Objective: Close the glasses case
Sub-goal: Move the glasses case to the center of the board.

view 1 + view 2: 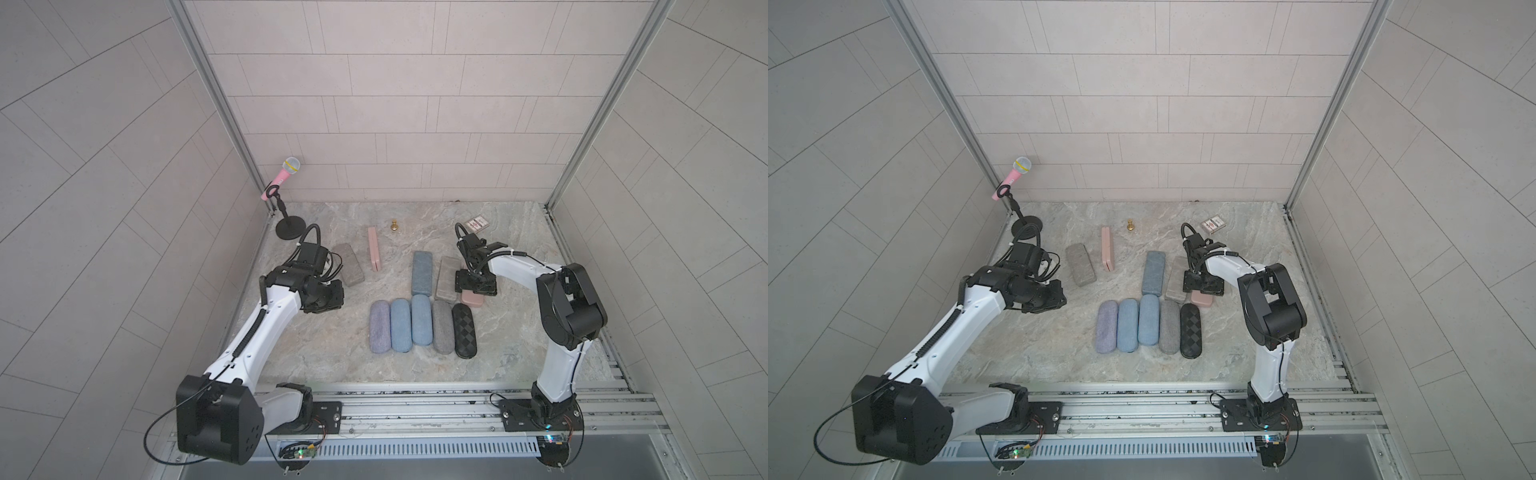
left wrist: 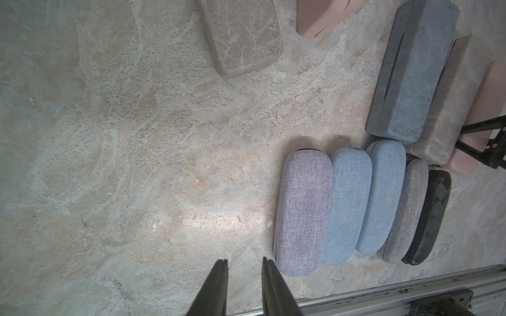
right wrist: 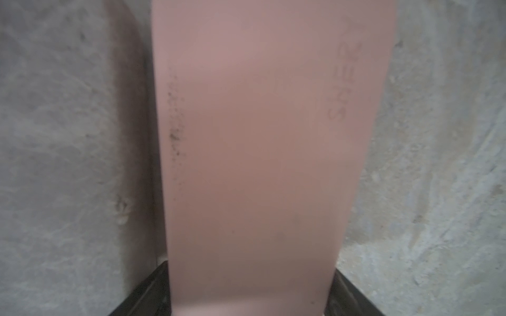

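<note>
**Position.** I find the right gripper (image 1: 475, 287) set down over the pink case (image 1: 472, 300). The case lies flat on the tabletop (image 1: 316, 357) at the right end of the cluster, against the grey marbled case (image 1: 448, 279) and just beside the black case (image 1: 464, 330). The jaws stand wide, one along each long side of the case. I cannot tell whether they press on it or merely flank it. The left gripper (image 2: 243, 260) hangs over bare tabletop, well apart from the task's thing. Its jaws are parted a little, with nothing between them.

**Progress.** In my judgement the closing is done or all but done. The lid face presents flat and level, and I find no raised edge. What is left, as I judge it, is to confirm that the seam has met and to lift the arm clear.

**Views compared.**
- In both top views the right wrist hides most of the case, and only its near end shows.
- The right wrist view supplies the lid itself, with faint embossed lettering and a line of dark specks. The jaws sit at its two sides, but no seam is in sight.
- The left wrist view alone gives a slanting look along the case. Its outline is low and unbroken, with the right jaws across it.
- That view also catches a second pink case (image 2: 323, 19), which stands on edge and shows dark gaps. I cannot tell whether it is ajar.
</note>
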